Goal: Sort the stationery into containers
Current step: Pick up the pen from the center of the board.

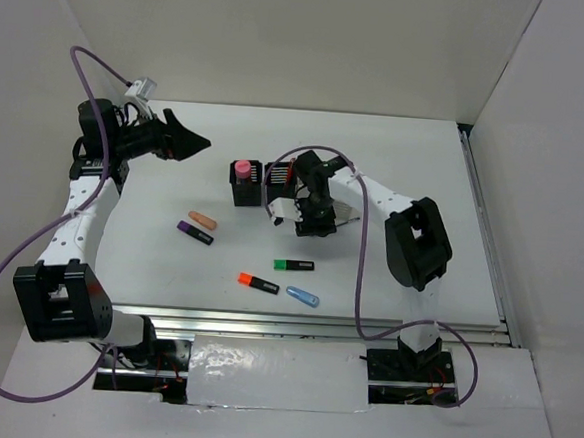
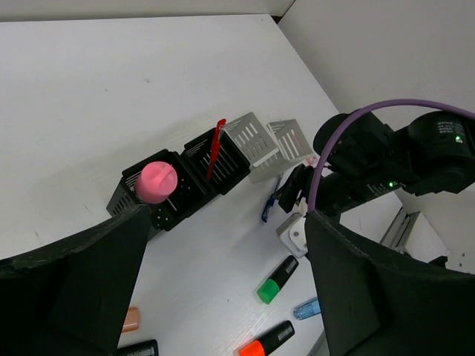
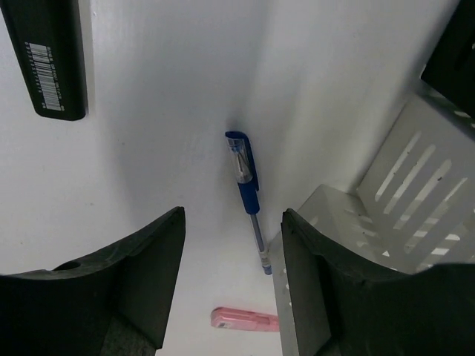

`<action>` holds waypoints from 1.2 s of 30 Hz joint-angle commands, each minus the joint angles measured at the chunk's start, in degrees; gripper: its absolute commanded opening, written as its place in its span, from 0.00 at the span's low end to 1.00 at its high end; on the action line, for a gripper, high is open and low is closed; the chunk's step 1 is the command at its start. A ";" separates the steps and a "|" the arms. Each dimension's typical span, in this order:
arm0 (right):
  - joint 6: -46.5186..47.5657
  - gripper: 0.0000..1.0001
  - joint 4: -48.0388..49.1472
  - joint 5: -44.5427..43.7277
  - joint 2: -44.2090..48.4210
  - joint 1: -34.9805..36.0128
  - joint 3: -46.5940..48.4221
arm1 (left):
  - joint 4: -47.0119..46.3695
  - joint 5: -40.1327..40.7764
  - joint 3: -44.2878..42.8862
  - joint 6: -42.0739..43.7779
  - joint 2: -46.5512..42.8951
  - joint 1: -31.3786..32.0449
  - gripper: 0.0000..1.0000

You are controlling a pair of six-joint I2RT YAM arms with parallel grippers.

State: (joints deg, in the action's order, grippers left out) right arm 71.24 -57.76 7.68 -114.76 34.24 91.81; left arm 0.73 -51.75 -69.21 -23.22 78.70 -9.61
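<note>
Your right jaws are spread wide w/ nothing in them, hanging over the blue pen (image 3: 247,185); the pen lies flat on the table (image 3: 163,148), in line w/ the gap betw. the two fingers (image 3: 141,274); its long axis runs approx. straight away from the wrist cam, clip end far, tail end near; the tail end sits just beside a corner of a grey cup (image 3: 386,193), contact can't be told. A pale pink pen (image 3: 245,319) lies crosswise nearer the cam.

Your left jaws are also spread and empty, at the table's far left, aimed toward the cups, well apart from them.

Pink marker (image 2: 157,180) stands upright in one black cup (image 2: 120,197); red pen (image 2: 214,148) leans in the next black cup (image 2: 230,167).

Loose on the near side: green marker (image 1: 294,265); orange marker (image 1: 258,283); light-blue marker (image 1: 302,297); peach marker (image 1: 203,219); purple marker (image 1: 195,232).
</note>
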 commanded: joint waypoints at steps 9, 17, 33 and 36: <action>3.37 0.62 2.91 -5.22 -4.59 1.36 0.82 | -2.05 -0.81 -0.05 -1.48 -2.14 0.64 0.97; 5.22 0.63 3.97 -7.42 -6.88 2.58 0.83 | -1.17 -1.25 0.22 -0.68 -2.06 0.55 0.97; 6.63 0.18 1.68 -6.02 -7.85 5.75 -0.93 | -0.91 -2.13 -0.57 -0.69 -2.32 -1.64 0.97; 4.53 0.09 0.46 -4.08 -5.92 6.54 -1.63 | -0.91 -1.70 -0.84 -0.16 -2.49 -2.08 0.97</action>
State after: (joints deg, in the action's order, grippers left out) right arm 77.06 -55.68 -0.80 -122.15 39.44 91.15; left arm 0.91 -52.21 -68.99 -24.16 78.50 -11.18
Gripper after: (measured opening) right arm 0.192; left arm 0.972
